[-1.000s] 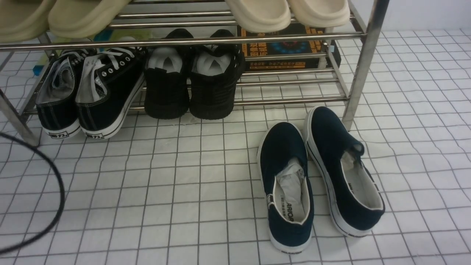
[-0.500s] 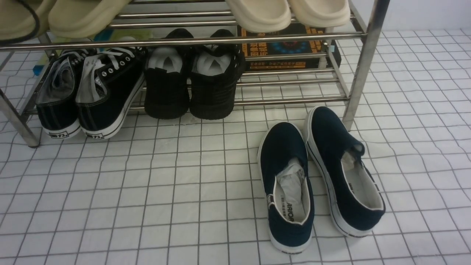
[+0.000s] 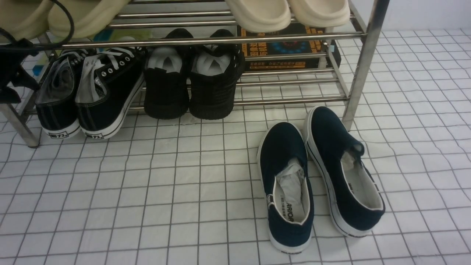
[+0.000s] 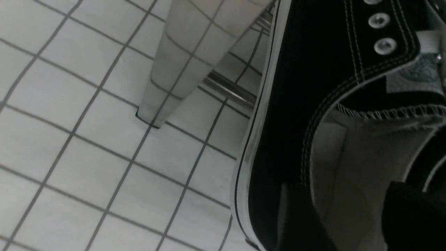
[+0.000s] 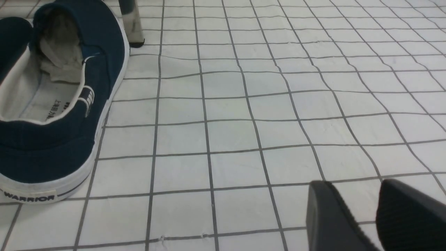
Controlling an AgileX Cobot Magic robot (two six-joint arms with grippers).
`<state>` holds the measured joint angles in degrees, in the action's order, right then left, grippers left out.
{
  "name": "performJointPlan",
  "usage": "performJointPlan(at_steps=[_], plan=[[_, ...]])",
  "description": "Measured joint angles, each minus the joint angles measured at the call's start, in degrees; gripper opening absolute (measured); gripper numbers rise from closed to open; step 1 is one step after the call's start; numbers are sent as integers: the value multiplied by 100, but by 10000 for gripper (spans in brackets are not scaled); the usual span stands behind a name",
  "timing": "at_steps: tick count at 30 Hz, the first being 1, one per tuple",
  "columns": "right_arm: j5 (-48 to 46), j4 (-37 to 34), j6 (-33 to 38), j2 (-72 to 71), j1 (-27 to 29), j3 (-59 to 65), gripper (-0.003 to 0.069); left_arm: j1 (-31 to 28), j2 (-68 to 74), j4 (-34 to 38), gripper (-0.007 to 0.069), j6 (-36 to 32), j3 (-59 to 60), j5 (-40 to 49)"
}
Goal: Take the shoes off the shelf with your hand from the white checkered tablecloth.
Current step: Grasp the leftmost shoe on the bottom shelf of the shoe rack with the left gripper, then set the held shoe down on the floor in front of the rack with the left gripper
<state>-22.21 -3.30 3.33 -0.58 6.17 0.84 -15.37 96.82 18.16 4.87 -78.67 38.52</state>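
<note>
The black canvas sneakers with white laces stand side by side on the low tier of the chrome shelf, at its left end, heels toward me. My left gripper is at the far left, beside the outer sneaker, with its cable looping above. In the left wrist view that sneaker fills the right half of the frame. My left gripper is open, its jaws apart over the sneaker's heel opening, gripping nothing. My right gripper is open and empty above the white checkered tablecloth.
All-black knit shoes sit next to the sneakers on the same tier. Navy slip-ons lie on the cloth in front of the shelf's right leg. Beige slippers rest on the upper tier. A dark box sits behind.
The black cable has swung from the lower left up to the top left. My left gripper has come into the front view beside the left sneaker. The shoes have not moved.
</note>
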Motion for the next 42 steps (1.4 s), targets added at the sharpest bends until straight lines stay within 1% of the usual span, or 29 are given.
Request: performJointPlan(at_steps=[3,5,7,8,9,12,13,16,20,21,24,25,27,29,32,33,34,36,38,39,40,42], plan=[[0,0,0,0,0,0,232,64,261,20,409,-88,0,-255],[0,0,0,0,0,0,234,87,369,32,412,-88,0,-345],[0,0,0,0,0,0,236,94,592,73,395,-88,0,-466],[0,0,0,0,0,0,236,94,654,73,370,-88,0,-469],[0,0,0,0,0,0,236,94,663,73,363,-88,0,-468],[0,0,0,0,0,0,237,94,728,-30,148,-101,0,-414],[0,0,0,0,0,0,237,94,728,-57,92,-108,0,-377],[0,0,0,0,0,0,237,82,702,-200,28,-114,-2,-175],[0,0,0,0,0,0,237,82,466,-531,17,-103,-9,359],[0,0,0,0,0,0,237,82,229,-785,17,-63,-9,764],[0,0,0,0,0,0,237,82,-261,-1236,17,80,-3,1586],[0,0,0,0,0,0,237,82,-538,-1487,17,174,-3,1922],[0,0,0,0,0,0,239,82,-861,-1772,17,298,22,2443],[0,0,0,0,0,0,238,82,-1179,-2032,17,467,159,2758],[0,0,0,0,0,0,238,82,-1443,-2261,17,700,433,2832],[0,0,-5,0,0,0,238,82,-1608,-2424,17,908,719,2803],[0,0,-5,0,0,0,238,82,-1629,-2439,17,934,797,2796],[0,0,-5,0,0,0,238,82,-1802,-2547,18,1212,1255,2637],[0,0,-5,0,0,0,238,82,-1843,-2577,18,1344,1546,2460],[0,0,-5,0,0,0,238,82,-1849,-2582,19,1448,1895,2221],[0,0,-5,0,0,0,238,82,-1849,-2582,19,1455,1931,2150],[0,0,-5,0,0,0,238,82,-1791,-2594,21,1463,2324,1713]])
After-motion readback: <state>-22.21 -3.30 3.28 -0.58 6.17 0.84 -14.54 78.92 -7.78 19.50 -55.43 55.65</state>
